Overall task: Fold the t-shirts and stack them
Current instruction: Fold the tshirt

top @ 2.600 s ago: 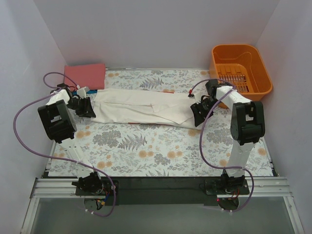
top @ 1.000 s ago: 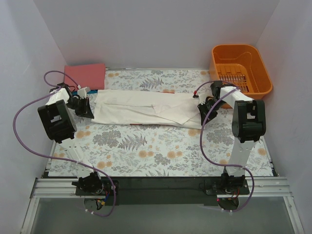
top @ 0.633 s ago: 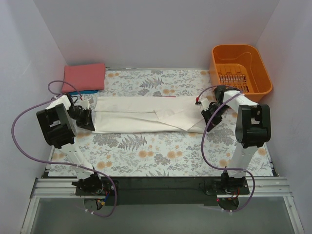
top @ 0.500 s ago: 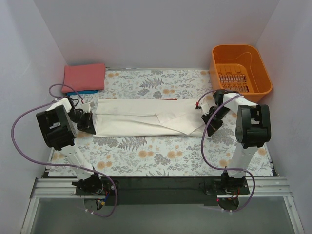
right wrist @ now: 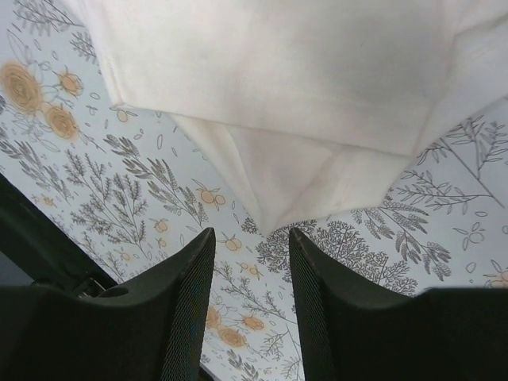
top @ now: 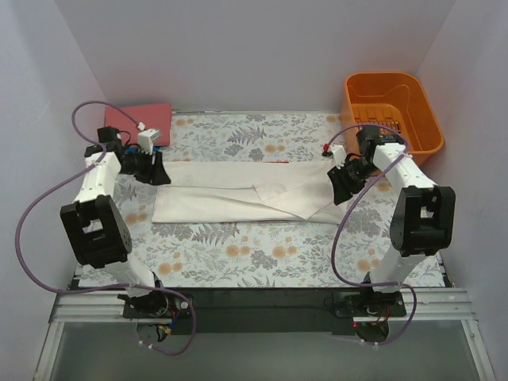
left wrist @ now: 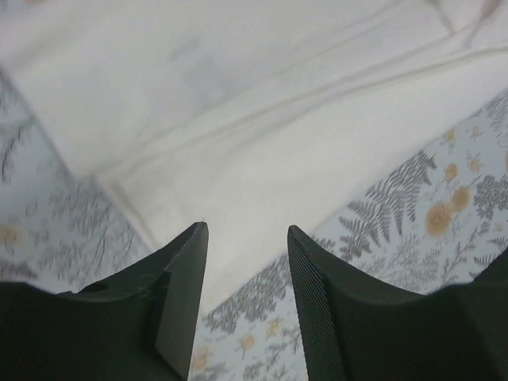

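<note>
A white t-shirt [top: 238, 193], folded into a long strip, lies flat across the floral table cover [top: 238, 254]. My left gripper [top: 155, 170] hovers over its left end, open, with nothing between the fingers. In the left wrist view the white t-shirt [left wrist: 238, 119] fills the top, and the left gripper [left wrist: 246, 238] is above its near edge. My right gripper [top: 342, 182] is open over the shirt's right end. In the right wrist view a corner of the white t-shirt [right wrist: 278, 79] points down between the fingers of the right gripper [right wrist: 252, 238]. A folded salmon-red t-shirt [top: 147, 116] lies at the back left.
An orange basket [top: 413, 135] stands at the back right, just behind the right arm. White walls close the table on three sides. The floral table cover [right wrist: 143, 190] lies bare toward the near edge. Purple cables loop from both arms.
Both grippers have opened and let go of the white t-shirt, which now lies flat. Both arms have lifted.
</note>
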